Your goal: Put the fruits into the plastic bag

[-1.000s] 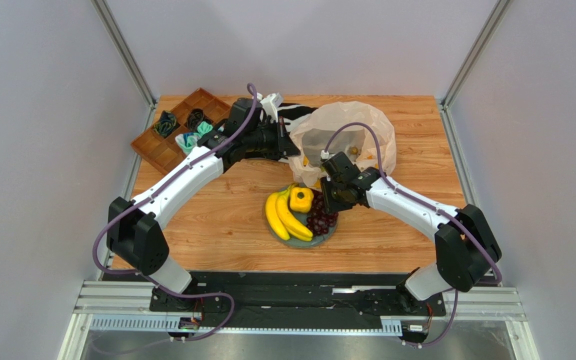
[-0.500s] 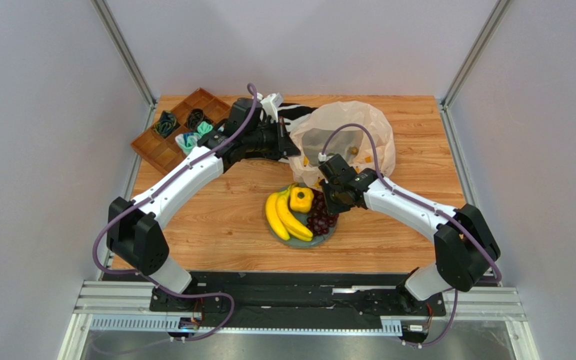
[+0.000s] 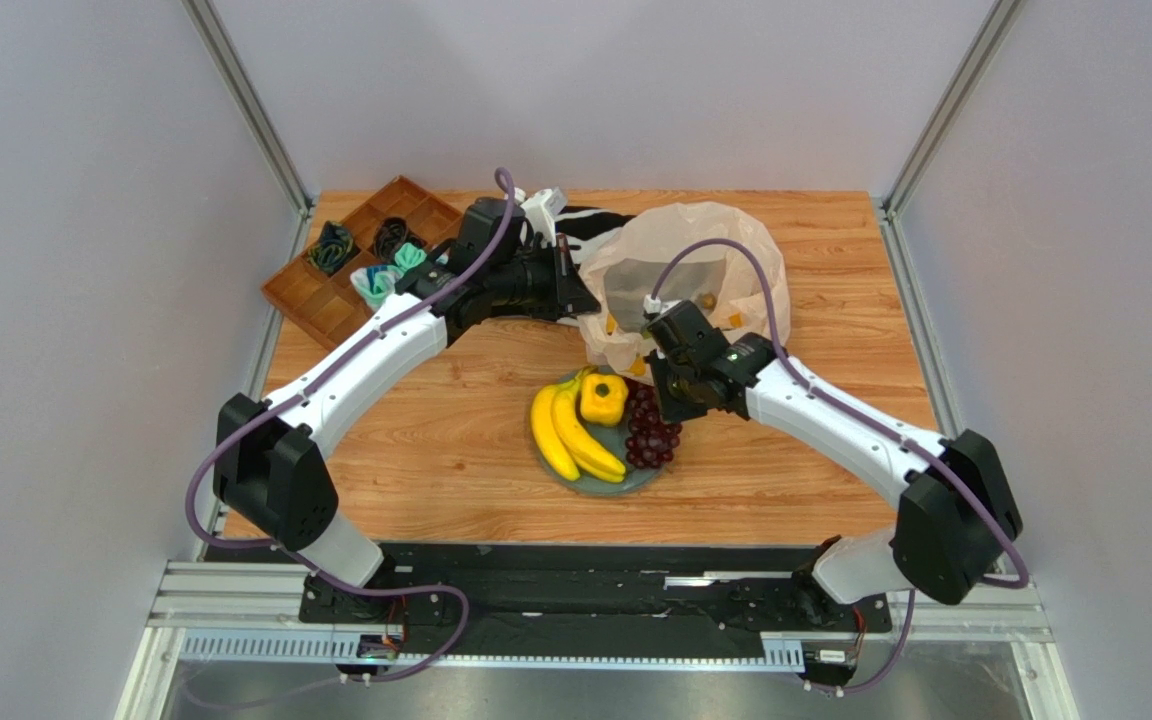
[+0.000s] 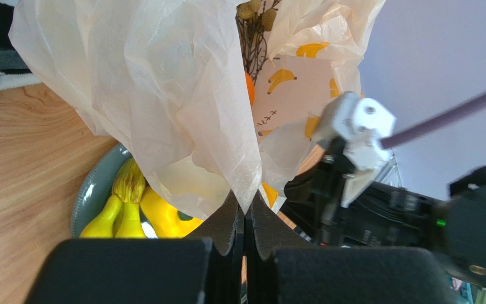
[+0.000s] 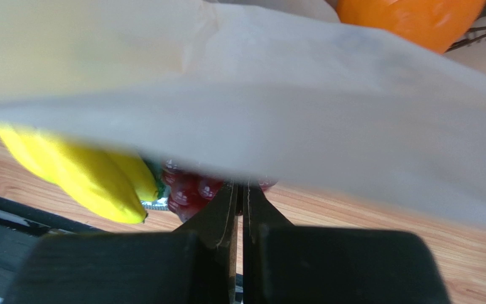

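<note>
Grapes (image 3: pixel 651 438) lay on the grey plate (image 3: pixel 599 489) right at the tips of your right gripper (image 5: pixel 240 190), and the mouth of the plastic bag (image 3: pixel 695 263) sat just beyond them, away from the arm bases — so the carry looked short, up and back. That gripper's fingers were pressed together at the bunch's edge; whether a stem was nipped between them, you couldn't tell. Your left gripper (image 4: pixel 245 212) was clamped on the bag's rim, holding it up.

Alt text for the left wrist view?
The left gripper pinches a fold of the plastic bag, which rises above it. Yellow bananas lie on a grey plate lower left; the other arm's black wrist sits right.
</note>
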Tool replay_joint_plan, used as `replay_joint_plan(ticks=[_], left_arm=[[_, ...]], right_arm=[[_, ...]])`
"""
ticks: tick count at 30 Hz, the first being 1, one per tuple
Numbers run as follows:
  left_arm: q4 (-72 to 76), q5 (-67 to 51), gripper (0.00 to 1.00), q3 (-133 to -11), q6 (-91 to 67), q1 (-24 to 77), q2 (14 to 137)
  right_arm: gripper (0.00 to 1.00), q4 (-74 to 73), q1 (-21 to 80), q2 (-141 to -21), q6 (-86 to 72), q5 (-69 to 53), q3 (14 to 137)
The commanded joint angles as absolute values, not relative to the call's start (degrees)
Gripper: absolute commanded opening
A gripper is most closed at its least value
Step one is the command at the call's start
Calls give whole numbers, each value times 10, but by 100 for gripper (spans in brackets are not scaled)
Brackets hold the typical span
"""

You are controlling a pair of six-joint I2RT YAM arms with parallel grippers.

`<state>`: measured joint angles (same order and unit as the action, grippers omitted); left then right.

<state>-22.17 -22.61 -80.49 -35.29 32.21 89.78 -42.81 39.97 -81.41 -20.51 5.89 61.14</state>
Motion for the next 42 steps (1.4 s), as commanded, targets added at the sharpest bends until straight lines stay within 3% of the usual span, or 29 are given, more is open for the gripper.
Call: replay_joint_plan(ticks=[1, 16, 26, 34, 42], left_arm=[[-209, -228, 0, -800, -352, 322, 873], [-198, -230, 0, -801, -353, 321, 880], [-192, -237, 0, -800, -354, 321, 886], [-197, -243, 0, -792, -349, 321, 879], [-198, -241, 0, -780, -352, 321, 859]], right_arm=[[0, -432, 403, -748, -210, 76, 637], [0, -512, 403, -643, -204, 76, 666], [0, -575, 404, -571, -203, 66, 776], [0, -559, 403, -661, -204, 112, 976], [0, -437, 373, -763, -153, 92, 998]])
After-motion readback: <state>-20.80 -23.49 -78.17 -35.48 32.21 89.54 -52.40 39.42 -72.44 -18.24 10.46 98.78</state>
